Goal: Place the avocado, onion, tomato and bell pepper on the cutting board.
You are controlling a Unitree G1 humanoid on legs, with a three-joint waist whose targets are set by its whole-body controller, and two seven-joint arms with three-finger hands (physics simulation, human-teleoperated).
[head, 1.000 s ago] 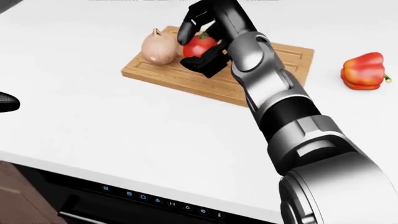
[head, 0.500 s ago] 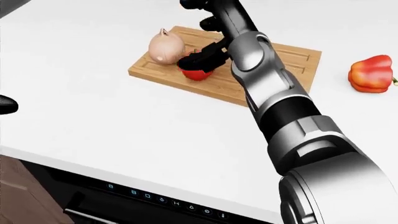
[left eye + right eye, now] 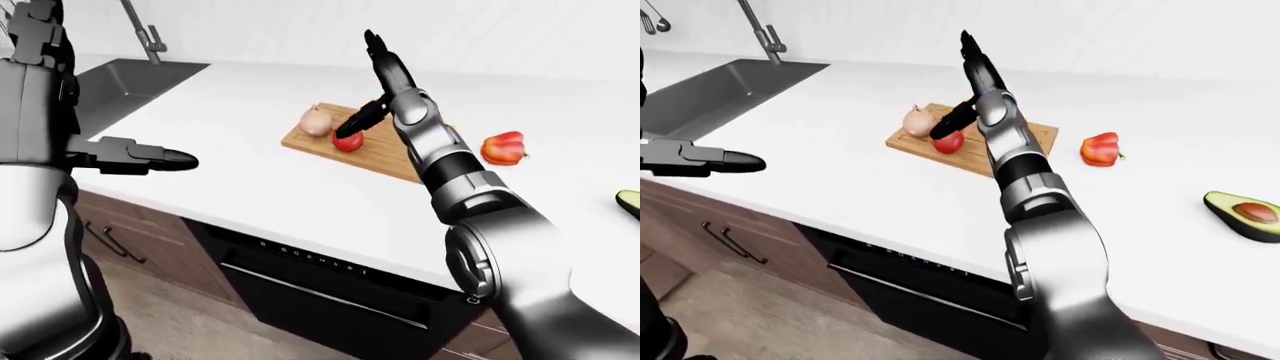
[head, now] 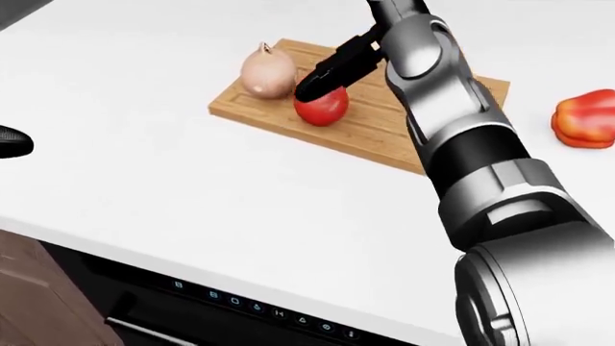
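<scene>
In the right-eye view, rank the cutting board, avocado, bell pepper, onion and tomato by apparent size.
1. cutting board
2. avocado, though nearer the camera
3. bell pepper
4. onion
5. tomato, partly hidden; the last two look close.

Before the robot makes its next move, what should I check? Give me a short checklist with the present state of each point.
1. Tomato lies on the board: ok.
2. Onion lies on the board, beside the tomato: ok.
3. Right hand has let go of the tomato, fingers spread: ok. Whether its lowest finger touches the tomato: cannot tell.
4. Pepper on the board: not ok; it sits on the counter right of the board.
5. Avocado on the board: not ok; it lies far right on the counter.
6. Left hand is free, holding nothing: ok.
</scene>
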